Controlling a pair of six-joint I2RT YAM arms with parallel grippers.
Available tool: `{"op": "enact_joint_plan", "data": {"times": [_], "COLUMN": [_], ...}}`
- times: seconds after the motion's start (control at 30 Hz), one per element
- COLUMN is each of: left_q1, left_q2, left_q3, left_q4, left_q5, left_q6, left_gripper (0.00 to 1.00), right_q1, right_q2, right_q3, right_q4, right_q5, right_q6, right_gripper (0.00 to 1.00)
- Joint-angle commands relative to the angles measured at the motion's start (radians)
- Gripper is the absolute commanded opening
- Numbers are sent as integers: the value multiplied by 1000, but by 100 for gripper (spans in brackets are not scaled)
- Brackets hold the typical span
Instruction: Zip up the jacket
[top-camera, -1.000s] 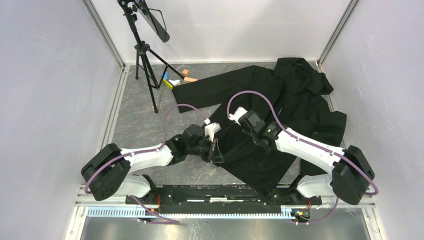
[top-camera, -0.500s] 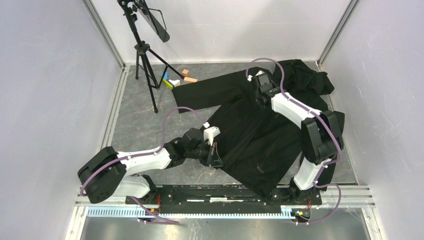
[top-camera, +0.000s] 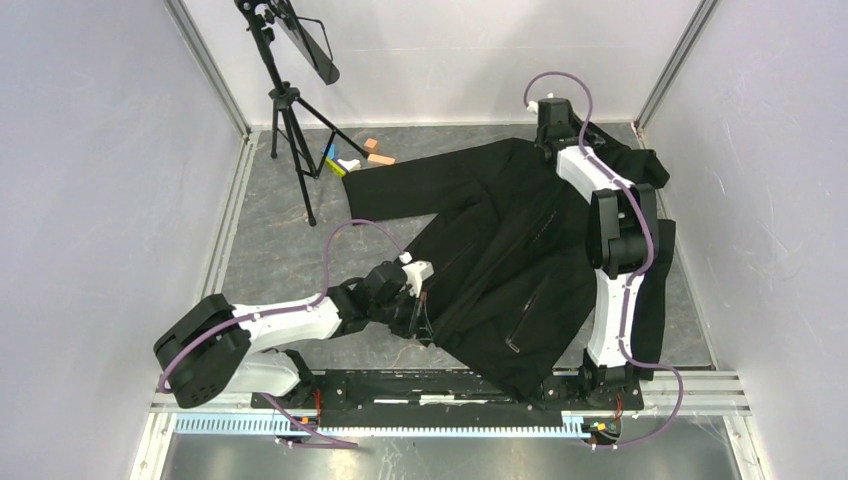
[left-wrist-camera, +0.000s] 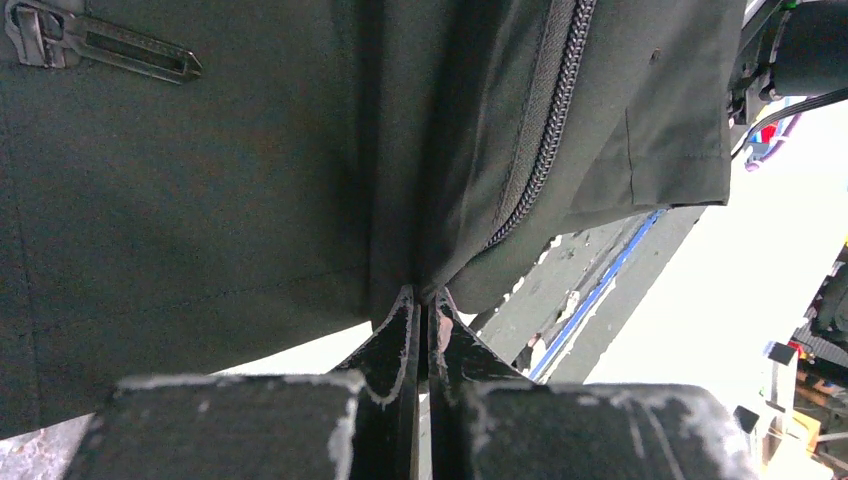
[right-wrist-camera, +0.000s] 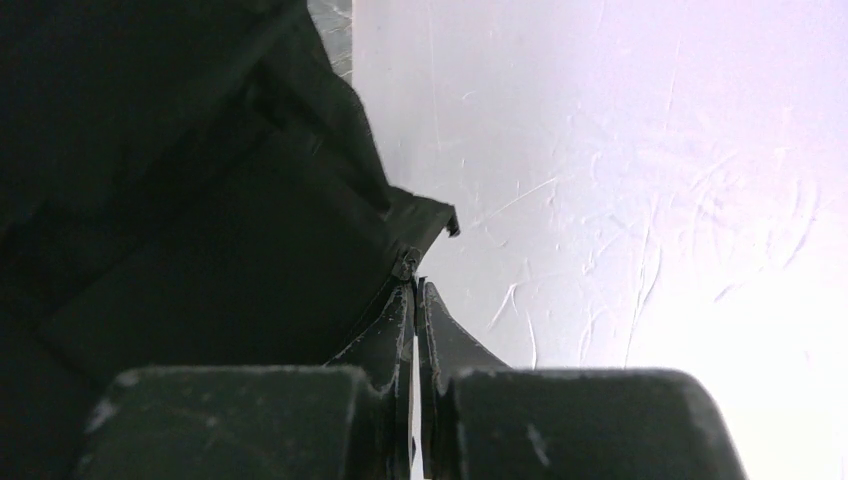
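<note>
Grey marbled table (top-camera: 270, 250) inside white walls (top-camera: 110, 150); tripod (top-camera: 287, 110) and small blocks (top-camera: 358, 157) upper left. Black jacket (top-camera: 520, 270) centre-right; left gripper (left-wrist-camera: 422, 298) pinches its hem, right gripper (right-wrist-camera: 416, 288) its collar edge.

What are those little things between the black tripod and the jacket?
A few small coloured blocks lie between the tripod and the sleeve of the jacket, seen in the top view.

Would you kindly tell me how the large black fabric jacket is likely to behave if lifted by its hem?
Probably floppy: the large black fabric jacket folds where the left gripper pinches its hem. Lifted there, it would likely sag and trail, since its sleeves sprawl across the grey table. Lying flat, it seems unlikely to roll or tip.
</note>
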Motion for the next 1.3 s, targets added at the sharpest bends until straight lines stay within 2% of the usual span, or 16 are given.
{"op": "enact_joint_plan", "data": {"times": [0.0, 0.2, 0.3, 0.33, 0.4, 0.5, 0.57, 0.6, 0.67, 0.8, 0.9, 0.97, 1.03, 1.13, 1.27], "left_q1": [-10, -10, -9, -9, -8, -8, -6, -6, -5, -3, -1, -1, 0, -1, -1], "left_q2": [-9, 43, 73, 78, 69, 19, -13, -29, -81, -243, -379, -469, -527, -585, -648], "left_q3": [-13, 22, 68, 85, 109, 111, 123, 130, 135, 152, 211, 281, 380, 511, 610], "left_q4": [-111, -118, -117, -126, -147, -158, -186, -205, -231, -324, -424, -492, -532, -529, -481], "left_q5": [-2, -22, -15, -19, -52, -96, -106, -110, -119, -175, -220, -255, -293, -333, -337], "left_q6": [-42, -46, -51, -52, -59, -63, -49, -44, -37, -9, 38, 65, 92, 128, 169], "left_gripper": [2, 2, 2, 4, 20, 43, 52, 55, 76, 82, 86, 93, 99, 100, 100], "right_q1": [-89, -108, -87, -79, -58, -29, -2, 17, 63, 154, 165, 172, 172, 172, 173], "right_q2": [76, 173, 194, 179, 109, -59, -175, -227, -346, -588, -794, -987, -1160, -1360, -1520], "right_q3": [171, 267, 342, 332, 282, 133, 31, -22, -119, -276, -426, -543, -648, -712, -713], "right_q4": [144, 210, 87, 70, 11, -24, -49, -65, -96, -204, -247, -204, -155, -137, -182], "right_q5": [11, -104, -170, -165, -213, -324, -368, -393, -441, -548, -839, -1010, -1087, -1085, -1005], "right_q6": [-98, -125, -12, 39, 140, 320, 432, 477, 565, 715, 796, 845, 887, 922, 922], "right_gripper": [0, 0, 0, 7, 32, 74, 84, 86, 90, 92, 94, 98, 98, 98, 98]}}
